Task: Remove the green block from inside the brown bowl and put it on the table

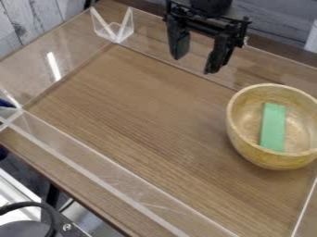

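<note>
The green block lies flat inside the brown bowl, which stands on the table near its right edge. My gripper hangs above the table at the back, up and to the left of the bowl, pointing down. Its two black fingers stand apart with nothing between them, so it is open. It touches neither the bowl nor the block.
Low clear acrylic walls run around the tabletop. A folded clear piece stands at the back left corner. Bare wood spreads left and in front of the bowl.
</note>
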Robot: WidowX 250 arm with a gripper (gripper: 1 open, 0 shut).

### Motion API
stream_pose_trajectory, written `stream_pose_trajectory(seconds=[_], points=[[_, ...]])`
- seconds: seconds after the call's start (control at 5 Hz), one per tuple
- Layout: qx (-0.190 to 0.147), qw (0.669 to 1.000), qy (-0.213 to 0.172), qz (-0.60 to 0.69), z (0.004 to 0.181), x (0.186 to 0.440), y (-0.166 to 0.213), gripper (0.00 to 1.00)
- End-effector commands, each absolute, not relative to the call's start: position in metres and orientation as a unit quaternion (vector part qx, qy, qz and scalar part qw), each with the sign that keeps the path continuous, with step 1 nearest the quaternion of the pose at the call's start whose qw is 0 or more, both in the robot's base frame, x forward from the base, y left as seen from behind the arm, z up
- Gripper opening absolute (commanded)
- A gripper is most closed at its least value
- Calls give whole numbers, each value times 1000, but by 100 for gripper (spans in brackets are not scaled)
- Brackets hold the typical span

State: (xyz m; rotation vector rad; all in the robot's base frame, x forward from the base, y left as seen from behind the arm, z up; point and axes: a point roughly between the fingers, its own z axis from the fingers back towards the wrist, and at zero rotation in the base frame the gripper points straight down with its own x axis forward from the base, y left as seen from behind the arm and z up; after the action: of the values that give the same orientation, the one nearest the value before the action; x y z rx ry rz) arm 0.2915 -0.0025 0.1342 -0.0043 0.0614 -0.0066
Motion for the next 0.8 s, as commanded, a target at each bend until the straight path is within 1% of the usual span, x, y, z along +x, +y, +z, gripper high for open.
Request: stream_pose_trajectory(seconds=[0.0, 0.2, 0.6], points=[[-5, 999, 32, -22, 131, 296, -17, 100], [-10, 998, 31, -55, 129, 301, -36, 100], [-14, 994, 24, -102, 120, 320, -79, 100]])
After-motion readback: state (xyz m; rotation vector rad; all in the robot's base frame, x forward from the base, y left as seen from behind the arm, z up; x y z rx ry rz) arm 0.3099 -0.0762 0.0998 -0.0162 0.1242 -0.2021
